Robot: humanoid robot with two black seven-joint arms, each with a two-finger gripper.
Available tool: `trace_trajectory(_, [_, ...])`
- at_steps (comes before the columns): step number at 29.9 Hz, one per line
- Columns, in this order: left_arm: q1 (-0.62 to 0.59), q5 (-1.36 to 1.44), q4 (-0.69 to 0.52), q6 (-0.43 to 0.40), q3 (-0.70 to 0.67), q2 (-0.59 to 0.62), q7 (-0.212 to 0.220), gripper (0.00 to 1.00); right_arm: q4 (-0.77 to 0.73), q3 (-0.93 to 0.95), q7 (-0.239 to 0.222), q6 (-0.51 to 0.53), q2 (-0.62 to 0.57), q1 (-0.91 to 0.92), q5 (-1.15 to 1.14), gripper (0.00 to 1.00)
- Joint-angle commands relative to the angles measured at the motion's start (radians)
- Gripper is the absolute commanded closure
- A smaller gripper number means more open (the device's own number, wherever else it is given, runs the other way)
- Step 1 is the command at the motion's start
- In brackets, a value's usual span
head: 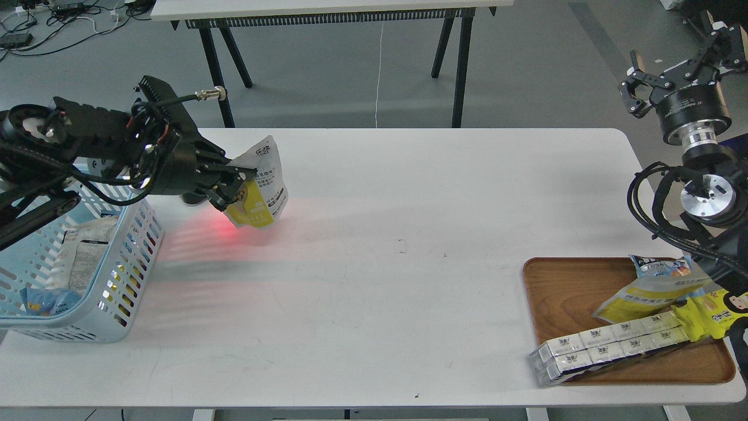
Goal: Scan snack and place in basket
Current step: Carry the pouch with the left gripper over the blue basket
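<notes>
My left gripper (234, 187) is shut on the snack (262, 184), a small pouch with its silvery-white printed back showing and a yellow bottom. It holds the pouch above the table, just right of the light blue basket (125, 257) at the left edge. Red light falls on the table under the pouch. The basket holds several packs. My right gripper (678, 61) is open and empty, raised high at the far right above the table's edge.
A brown wooden tray (561, 292) at the front right holds a long white box pack (608, 345), a flat yellow pouch (648, 295) and other packs. A second table's legs stand behind.
</notes>
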Motion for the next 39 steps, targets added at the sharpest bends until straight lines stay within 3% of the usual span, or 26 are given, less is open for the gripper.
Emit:
trace_trajectory(1, [-0.001,0.000,0.005,0.000,0.001,0.000,-0.001,1.00,0.000,0.000,0.000,0.000,0.000,-0.001,0.001,0.00])
trace_trajectory(39, [-0.005,0.000,0.030,0.001,-0.005,-0.001,-0.001,1.00,0.000,0.001,0.000,0.000,-0.002,0.000,0.001,0.00])
